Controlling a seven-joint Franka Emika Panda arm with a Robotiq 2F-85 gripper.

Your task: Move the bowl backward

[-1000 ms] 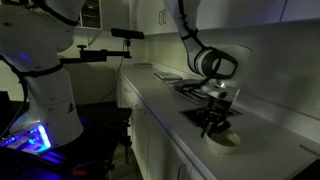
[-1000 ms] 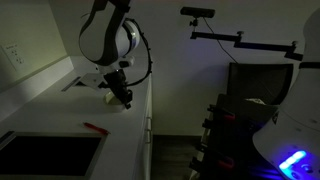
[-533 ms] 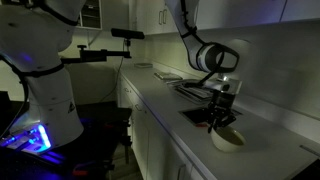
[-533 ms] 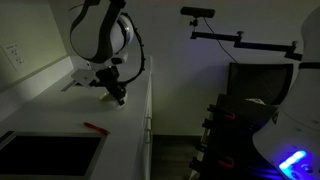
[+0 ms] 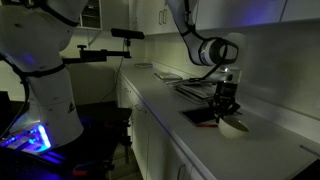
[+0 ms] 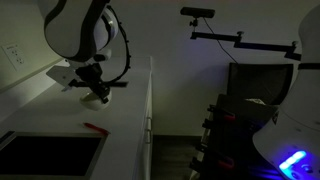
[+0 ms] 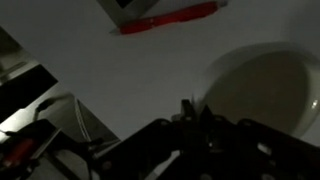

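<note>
The scene is dark. The pale cream bowl [image 5: 235,127] hangs a little above the white counter [image 5: 270,150] just under my gripper [image 5: 228,110]. In the wrist view the bowl [image 7: 262,85] fills the right side, and my gripper [image 7: 196,112] has its two fingers close together over the bowl's near rim, pinching it. In an exterior view my gripper [image 6: 100,95] hangs low over the counter with the arm bent above it; the bowl is visible there in the gloom.
A dark flat tray [image 5: 200,115] lies on the counter next to the bowl, with a rack of items [image 5: 195,88] behind it. A red pen-like object [image 7: 170,18] lies on the counter, also visible in an exterior view [image 6: 95,127]. A dark recess [image 6: 40,155] lies nearer the camera.
My gripper and the bowl have moved together along the counter toward the wall, away from the counter's front edge. The arm has swung that way too.
</note>
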